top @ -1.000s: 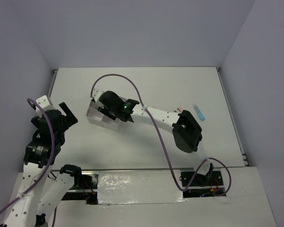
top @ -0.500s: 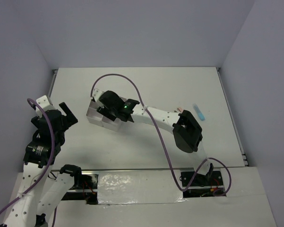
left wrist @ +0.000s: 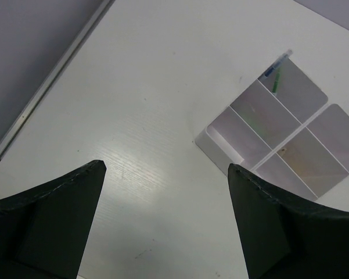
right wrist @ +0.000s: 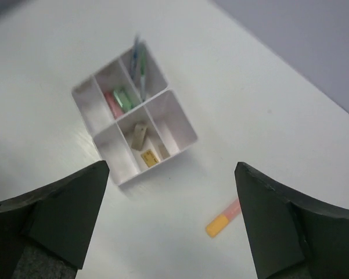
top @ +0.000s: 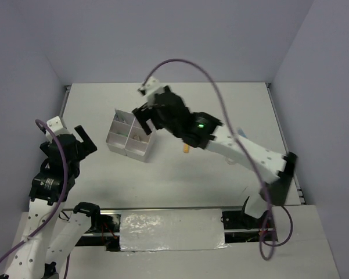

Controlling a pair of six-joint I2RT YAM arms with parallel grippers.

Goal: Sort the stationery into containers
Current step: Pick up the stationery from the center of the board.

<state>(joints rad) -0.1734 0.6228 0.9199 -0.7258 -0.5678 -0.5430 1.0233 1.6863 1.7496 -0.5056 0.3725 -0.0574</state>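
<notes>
White table (top: 220,110) is seen under both arms. A box (right wrist: 174,116) with six parts is set on it. Thin pens (right wrist: 140,70) are kept in one part, a pink marker (right wrist: 111,104) and a green marker (right wrist: 123,97) in the next, a tan eraser (right wrist: 140,137) in a third. An orange and pink marker (right wrist: 223,220) is laid on the table, near the box but not touching it. The right gripper (right wrist: 169,174) is held above the box, spread wide, with nothing gripped. The left gripper (left wrist: 165,167) is spread wide too, and nothing is held in it.

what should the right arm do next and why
Probably lower the right gripper towards the orange-and-pink marker lying on the table beside the box. The jaws stand open and empty, and that marker is unsorted.
</notes>
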